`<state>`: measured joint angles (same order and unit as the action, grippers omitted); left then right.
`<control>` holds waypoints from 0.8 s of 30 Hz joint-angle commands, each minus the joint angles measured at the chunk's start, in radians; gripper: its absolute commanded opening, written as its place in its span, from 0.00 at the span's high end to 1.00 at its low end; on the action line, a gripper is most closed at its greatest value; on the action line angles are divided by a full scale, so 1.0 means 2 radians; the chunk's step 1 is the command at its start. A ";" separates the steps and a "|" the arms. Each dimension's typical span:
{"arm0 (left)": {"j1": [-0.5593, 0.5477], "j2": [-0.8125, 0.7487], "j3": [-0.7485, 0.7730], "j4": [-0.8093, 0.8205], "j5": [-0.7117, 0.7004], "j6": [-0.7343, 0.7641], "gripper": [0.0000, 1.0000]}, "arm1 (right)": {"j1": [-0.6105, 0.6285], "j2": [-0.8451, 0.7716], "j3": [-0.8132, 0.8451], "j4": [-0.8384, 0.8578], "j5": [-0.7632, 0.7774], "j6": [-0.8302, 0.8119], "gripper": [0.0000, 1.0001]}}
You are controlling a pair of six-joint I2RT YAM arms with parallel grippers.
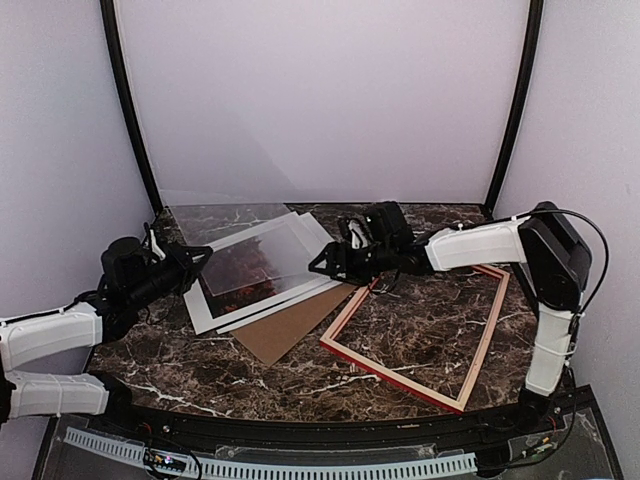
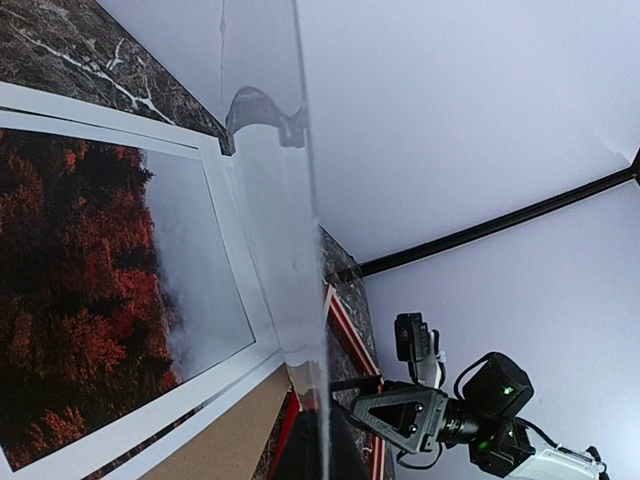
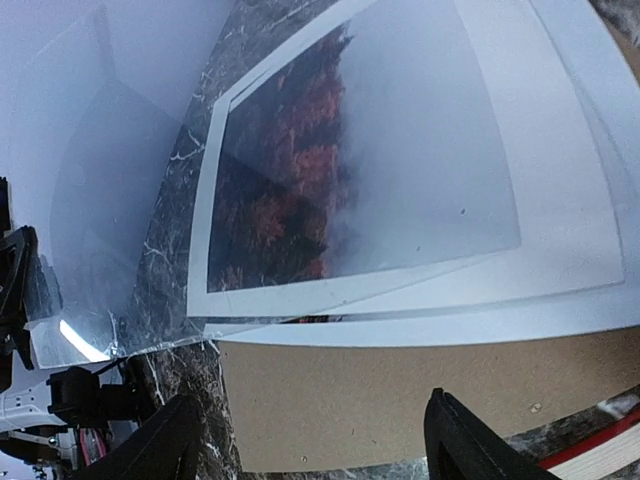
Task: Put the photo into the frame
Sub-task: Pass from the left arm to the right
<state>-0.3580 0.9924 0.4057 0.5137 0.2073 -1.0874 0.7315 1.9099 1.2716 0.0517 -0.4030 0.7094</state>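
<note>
Left gripper is clenched on the left edge of a clear pane. The wrist camera sees the pane edge-on, with the closed fingers at the bottom of the shot. The pane is tilted: left edge raised, right side down over the stack.

The photo lies flat and face up on the marble table, left of centre. It shows red-orange trees and grey mist inside a white margin. It is under the pane and outside the frame, to the frame's left.

A pale grey sheet sticks out from under the photo on the near side. The brown backing board is below both, and its right corner reaches the frame's left rail. I cannot tell whether they touch.

Right gripper has its jaws spread wide, with nothing between them. From its wrist camera the left finger hangs over bare marble and the right over the backing board, just short of the photo's margin. It is close to the pane's right edge, but the frames do not settle whether it makes contact.

The frame lies flat on the table right of centre. It is skewed, with a red outer edge and pale wood face, and bare marble shows inside it. The right arm reaches over its far corner.
</note>
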 commanded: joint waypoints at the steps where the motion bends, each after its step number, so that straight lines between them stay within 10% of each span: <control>1: -0.033 -0.012 -0.023 0.067 -0.073 -0.016 1.00 | 0.029 -0.015 -0.050 0.118 -0.010 0.108 0.22; 24: -0.128 -0.010 -0.100 0.148 -0.167 -0.041 1.00 | 0.060 0.084 -0.091 0.354 -0.021 0.300 0.27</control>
<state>-0.6014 0.9947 0.2256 0.7391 -0.0921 -1.1694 0.8448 2.0708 1.0966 0.6548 -0.4549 1.2682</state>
